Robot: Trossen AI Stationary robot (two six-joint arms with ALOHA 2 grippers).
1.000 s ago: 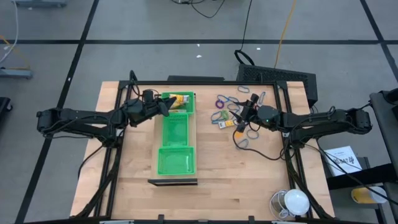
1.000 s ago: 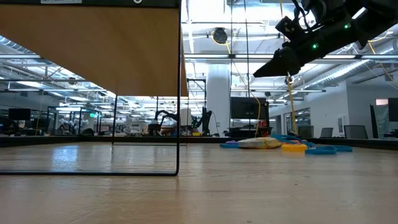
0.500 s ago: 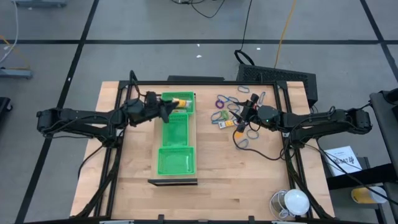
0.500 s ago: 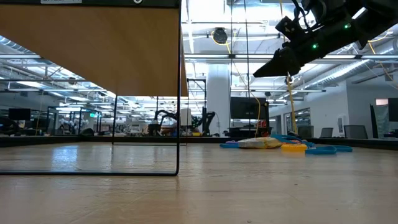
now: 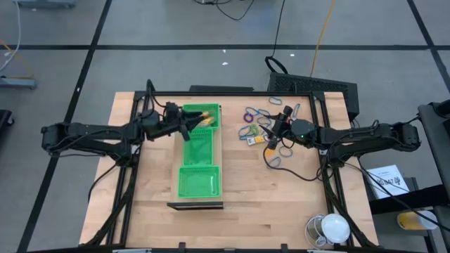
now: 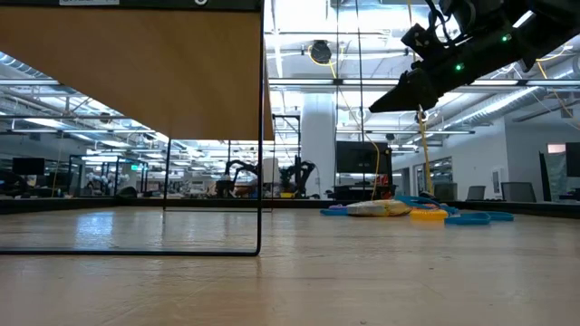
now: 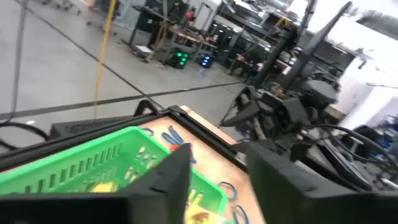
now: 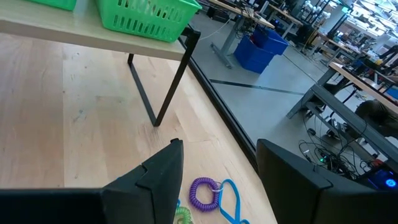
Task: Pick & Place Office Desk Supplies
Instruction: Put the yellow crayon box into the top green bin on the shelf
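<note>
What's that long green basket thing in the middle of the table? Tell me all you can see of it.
The green tray looks like slotted plastic, a long row of three compartments on a raised wooden shelf with thin black legs. Yellow pieces lie in its far compartment; the other two look empty. The left gripper hangs open over the far end.

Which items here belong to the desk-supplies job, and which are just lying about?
Job:
- loose supplies, coloured loops and yellow pieces, on the table by the right end effector
- yellow pieces in the green tray's far compartment, under the left end effector

Lying about:
- white round object, near table corner
</note>
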